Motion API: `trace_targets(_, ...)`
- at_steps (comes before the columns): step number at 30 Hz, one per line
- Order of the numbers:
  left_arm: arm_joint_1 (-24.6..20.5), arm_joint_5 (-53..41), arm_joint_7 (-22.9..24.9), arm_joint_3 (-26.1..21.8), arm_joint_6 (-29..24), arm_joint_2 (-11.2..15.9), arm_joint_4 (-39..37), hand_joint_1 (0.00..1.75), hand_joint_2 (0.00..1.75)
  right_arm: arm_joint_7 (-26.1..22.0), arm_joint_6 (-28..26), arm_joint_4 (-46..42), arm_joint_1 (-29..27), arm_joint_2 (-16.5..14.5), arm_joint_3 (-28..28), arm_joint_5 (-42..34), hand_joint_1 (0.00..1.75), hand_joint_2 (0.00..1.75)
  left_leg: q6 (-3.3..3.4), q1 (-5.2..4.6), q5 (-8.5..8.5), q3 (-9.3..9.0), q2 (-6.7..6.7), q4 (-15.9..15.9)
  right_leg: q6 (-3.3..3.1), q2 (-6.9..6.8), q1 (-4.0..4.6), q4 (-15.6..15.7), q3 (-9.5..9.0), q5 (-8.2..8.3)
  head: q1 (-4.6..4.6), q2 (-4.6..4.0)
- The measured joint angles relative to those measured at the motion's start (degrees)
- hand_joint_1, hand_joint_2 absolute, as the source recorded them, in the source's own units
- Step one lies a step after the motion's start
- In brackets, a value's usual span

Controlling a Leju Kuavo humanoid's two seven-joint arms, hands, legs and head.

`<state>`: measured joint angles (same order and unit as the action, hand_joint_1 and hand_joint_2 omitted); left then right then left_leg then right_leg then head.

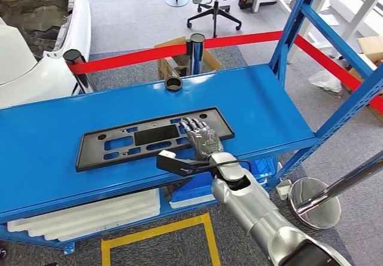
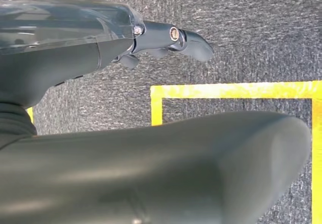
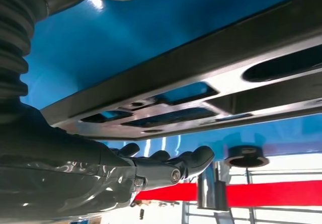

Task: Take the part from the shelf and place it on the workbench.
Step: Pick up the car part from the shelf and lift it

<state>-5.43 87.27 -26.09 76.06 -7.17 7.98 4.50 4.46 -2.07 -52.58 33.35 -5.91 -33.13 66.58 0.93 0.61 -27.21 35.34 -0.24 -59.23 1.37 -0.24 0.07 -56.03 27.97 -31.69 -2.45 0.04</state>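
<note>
The part is a long flat black plate frame with cut-outs, lying on the blue shelf. My right hand is stretched out over the part's right end, fingers straight and apart, holding nothing. In the right wrist view the part runs close past the extended fingers, with a strip of blue shelf showing between them. My left hand hangs over grey carpet, fingers straight, holding nothing.
A black round ring sits at the shelf's far edge. Behind it run a red barrier belt and a post. Blue uprights stand at the right. White foam sheets and a blue bin lie below. Yellow floor tape is in front.
</note>
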Motion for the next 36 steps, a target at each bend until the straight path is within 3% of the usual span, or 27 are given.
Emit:
trace_targets(1,-0.04,0.00,-0.03,0.05,0.00,0.00,0.00,0.00,0.00,-0.11,-0.08,0.33,0.09,-0.26,-0.01,0.03,0.00,1.75,0.00,0.00,0.00,0.00,0.00,0.00,0.00,0.00,0.00,0.00,0.00,0.00,0.00,0.00)
trace_targets(5,-0.16,0.00,-0.36,0.69,0.16,0.00,0.00,0.00,0.00,-0.73,-1.13,1.54,0.45,-1.17,-0.08,0.39,1.75,1.75,0.00,0.00,0.00,0.00,0.00,0.00,0.00,0.01,0.00,0.00,0.00,0.00,0.00,0.00)
trace_targets(28,-0.69,-0.02,-1.67,3.23,1.11,-0.08,0.00,0.00,0.00,-1.79,-4.30,-2.84,-0.38,-2.68,-1.44,2.28,1.75,1.75,0.00,0.00,0.00,-0.09,0.01,0.00,-0.01,0.00,-0.01,0.00,-0.05,-0.01,0.00,0.00)
trace_targets(32,-0.67,-0.12,-3.87,3.84,0.92,-0.17,0.00,0.00,1.75,-1.64,-4.73,-3.71,-0.81,-2.36,-1.53,2.54,1.75,1.75,0.00,0.00,0.00,-0.13,0.00,0.00,-0.01,0.00,-0.01,0.01,-0.08,-0.01,0.00,0.00)
trace_targets(36,-0.58,-0.13,-4.96,4.33,0.63,-0.22,0.00,0.00,1.75,-1.53,-5.27,-6.67,-2.38,-1.28,-1.18,2.44,1.75,1.75,0.00,-0.01,0.00,-0.13,0.00,-0.01,-0.01,0.00,-0.01,0.01,-0.08,-0.01,0.00,0.00)
